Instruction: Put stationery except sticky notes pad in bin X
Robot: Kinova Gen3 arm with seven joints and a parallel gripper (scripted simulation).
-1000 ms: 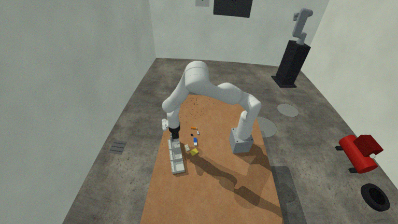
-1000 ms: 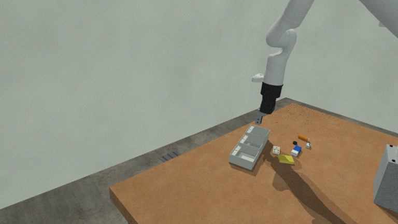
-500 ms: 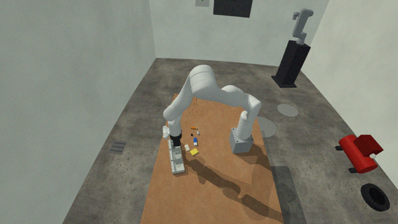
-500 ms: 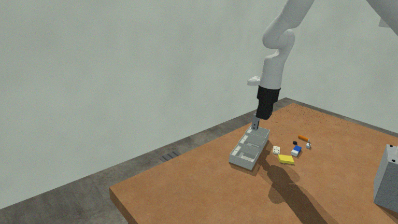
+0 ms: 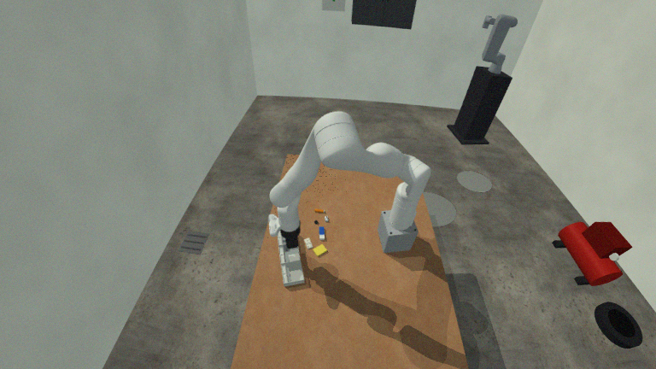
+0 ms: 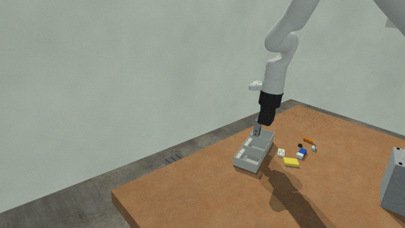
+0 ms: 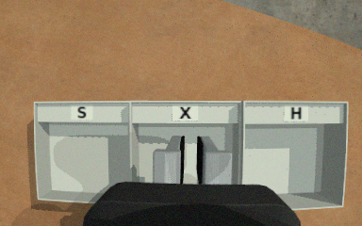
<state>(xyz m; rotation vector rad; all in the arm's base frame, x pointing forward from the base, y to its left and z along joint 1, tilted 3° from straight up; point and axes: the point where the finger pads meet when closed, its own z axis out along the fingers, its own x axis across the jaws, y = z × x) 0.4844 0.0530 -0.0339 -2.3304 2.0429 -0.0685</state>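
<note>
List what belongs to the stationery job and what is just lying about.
Job:
- grey three-compartment bin tray, marked S, X, H
- gripper, over the X compartment
- orange pen-like stick
- blue-and-white eraser-like block
- flat yellow sticky-note pad, which stays out

Lying about:
- white dotted block
- small black piece
- red cylinder on the floor
- black tyre

The arm rose from its grey base (image 5: 387,243) on the desk (image 5: 348,307), arched high, and came down with the wrist pointing straight down. The gripper (image 7: 190,160) hung above the bin marked X (image 7: 185,113). Its fingers stood close together with a narrow gap, holding nothing.
</note>
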